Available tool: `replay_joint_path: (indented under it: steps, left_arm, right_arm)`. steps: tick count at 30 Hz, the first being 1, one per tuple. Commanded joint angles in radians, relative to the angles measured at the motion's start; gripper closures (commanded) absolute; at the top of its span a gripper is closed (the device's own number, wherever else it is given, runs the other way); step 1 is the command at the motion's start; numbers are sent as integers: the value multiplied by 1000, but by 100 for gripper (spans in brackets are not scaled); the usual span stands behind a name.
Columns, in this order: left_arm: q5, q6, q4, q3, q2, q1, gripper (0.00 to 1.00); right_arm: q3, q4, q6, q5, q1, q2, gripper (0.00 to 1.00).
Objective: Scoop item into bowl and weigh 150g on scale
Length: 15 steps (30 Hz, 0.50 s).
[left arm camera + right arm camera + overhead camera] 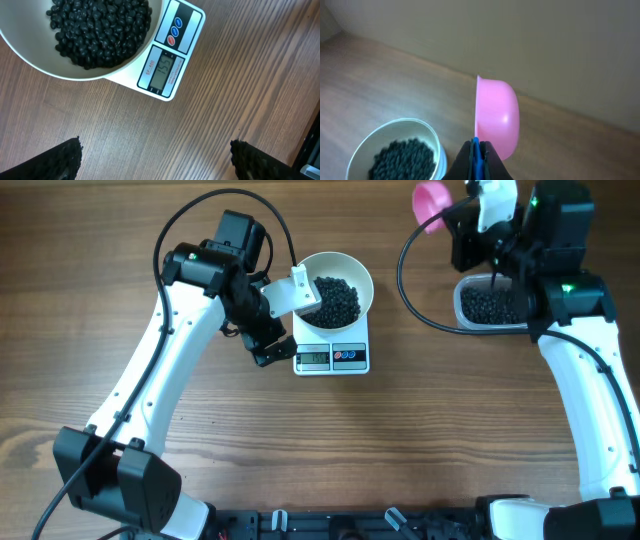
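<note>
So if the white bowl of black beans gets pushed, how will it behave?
The round white bowl overhangs the small white digital scale, so it may tip or slide off. Its glossy black beans look loose and would probably shift and roll.

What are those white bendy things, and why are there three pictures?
They are two robot arms at a wooden table. One picture looks down from above; the other two come from little cameras on each arm's wrist. A white bowl of black beans sits on a small scale. A clear tub holds more beans. The left gripper is open and empty beside the scale. The right gripper is shut on a pink scoop, tipped on its side.
</note>
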Motion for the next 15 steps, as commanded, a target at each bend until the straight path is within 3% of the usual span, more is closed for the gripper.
replay_joint_path:
  steps: [1,15]
  left_arm:
    - [2,13,3,-6,13,5,0]
    - [2,13,3,-6,13,5,0]
  right_arm:
    - [18,56,-7,48,-3,17,96]
    - [18,2,-6,-146,-2,62,96]
